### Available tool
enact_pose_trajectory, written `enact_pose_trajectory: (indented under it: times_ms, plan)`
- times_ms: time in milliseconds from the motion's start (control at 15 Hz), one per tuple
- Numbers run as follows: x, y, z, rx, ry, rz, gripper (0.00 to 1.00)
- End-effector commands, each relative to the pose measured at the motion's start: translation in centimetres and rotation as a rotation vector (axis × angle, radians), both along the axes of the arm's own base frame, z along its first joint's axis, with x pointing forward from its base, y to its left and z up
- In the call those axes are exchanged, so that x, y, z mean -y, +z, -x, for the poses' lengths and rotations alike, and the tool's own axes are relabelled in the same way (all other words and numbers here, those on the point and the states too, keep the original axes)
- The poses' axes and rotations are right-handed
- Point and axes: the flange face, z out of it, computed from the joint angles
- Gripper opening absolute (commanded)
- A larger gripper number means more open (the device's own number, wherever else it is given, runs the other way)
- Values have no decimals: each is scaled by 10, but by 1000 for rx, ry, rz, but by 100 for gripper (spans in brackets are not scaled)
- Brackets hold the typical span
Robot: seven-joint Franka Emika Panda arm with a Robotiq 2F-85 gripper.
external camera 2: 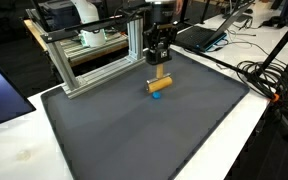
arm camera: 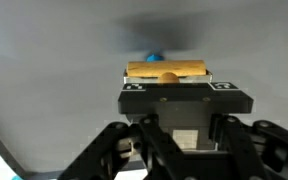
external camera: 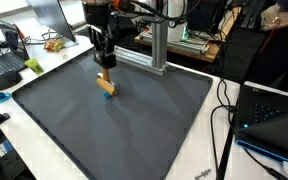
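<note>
Grey mat (external camera: 144, 130), tool (external camera: 105, 71) clamping wooden roller (external camera: 106, 85), blue piece (external camera: 109, 96) below

no readable text, no labels, no numbers

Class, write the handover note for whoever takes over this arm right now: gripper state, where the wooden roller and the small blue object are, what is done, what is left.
Gripper: shut on the wooden roller, which hangs below the jaws, slightly tilted.
Small blue object: on the dark grey mat, right at the roller's lower end. Whether the two touch cannot be told.
Nearby: the aluminium frame stands close behind the gripper at the mat's edge.
Done: the roller is grasped.
Left: the roller is not yet released. Whether it is clear of the mat is unclear.
</note>
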Motion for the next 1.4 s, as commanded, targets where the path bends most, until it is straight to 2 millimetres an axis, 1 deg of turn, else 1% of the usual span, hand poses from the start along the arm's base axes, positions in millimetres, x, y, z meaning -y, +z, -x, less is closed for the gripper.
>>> enact_pose_trajectory:
  times_ms: [0, 467, 867, 1333]
  plan:
    - [6, -4, -12, 9, 25, 13, 22]
    - [10, -18, -19, -3, 42, 10, 22]
    - [6, -31, -19, -55, 83, -3, 22]
    - [7, -37, -16, -119, 125, -5, 22]
